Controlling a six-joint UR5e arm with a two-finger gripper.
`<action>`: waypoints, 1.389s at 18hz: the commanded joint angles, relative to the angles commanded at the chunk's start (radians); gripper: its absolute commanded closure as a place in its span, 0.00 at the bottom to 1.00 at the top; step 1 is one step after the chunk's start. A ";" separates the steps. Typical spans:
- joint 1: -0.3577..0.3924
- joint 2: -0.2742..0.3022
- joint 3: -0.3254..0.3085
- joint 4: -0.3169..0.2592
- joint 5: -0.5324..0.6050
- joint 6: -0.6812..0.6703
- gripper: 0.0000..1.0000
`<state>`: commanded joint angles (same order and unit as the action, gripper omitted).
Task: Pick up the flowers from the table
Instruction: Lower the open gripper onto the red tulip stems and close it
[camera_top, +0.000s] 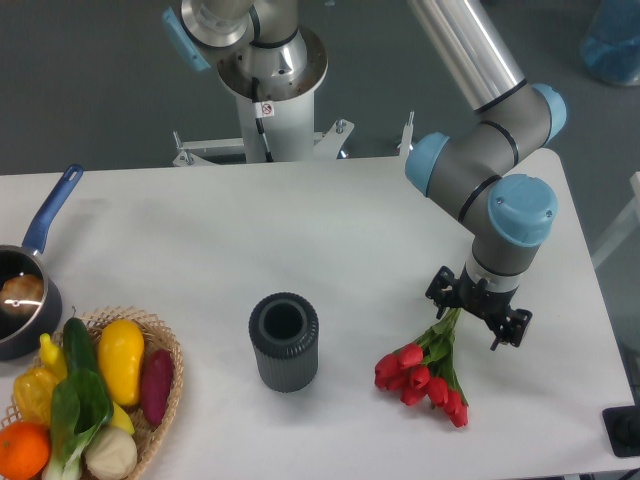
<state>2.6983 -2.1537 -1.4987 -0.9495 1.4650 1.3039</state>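
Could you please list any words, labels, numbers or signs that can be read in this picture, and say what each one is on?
No text can be read anywhere in this view.
Small red-and-white round sticker on the white robot base column: a prohibition-style sign, too small to make out.
Dark cylinder, saucepan, basket, flowers: no markings visible.
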 joint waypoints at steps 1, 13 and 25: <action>0.000 0.000 -0.002 0.000 0.002 0.000 0.00; 0.017 0.014 -0.101 0.008 -0.020 -0.002 0.00; -0.029 -0.026 -0.068 0.063 -0.112 -0.090 0.00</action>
<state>2.6692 -2.1798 -1.5663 -0.8867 1.3531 1.2134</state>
